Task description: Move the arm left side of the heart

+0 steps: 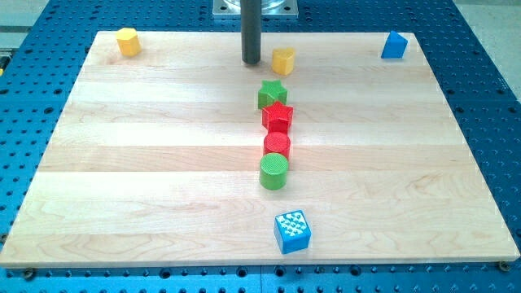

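A yellow heart-shaped block [283, 59] sits near the view's top, just right of centre. My tip [251, 62] rests on the board right beside the heart's left side, with a small gap between them. The dark rod rises straight up from the tip to the mount at the view's top edge. Below the heart, a column of blocks runs down the middle: a green star [272, 94], a red star [278, 116], a red cylinder [277, 145] and a green cylinder [273, 172].
A yellow hexagon block [128, 41] sits at the top left corner of the wooden board [146, 163]. A blue triangular block [394, 45] sits at the top right. A blue cube [292, 231] lies near the bottom edge, right of centre.
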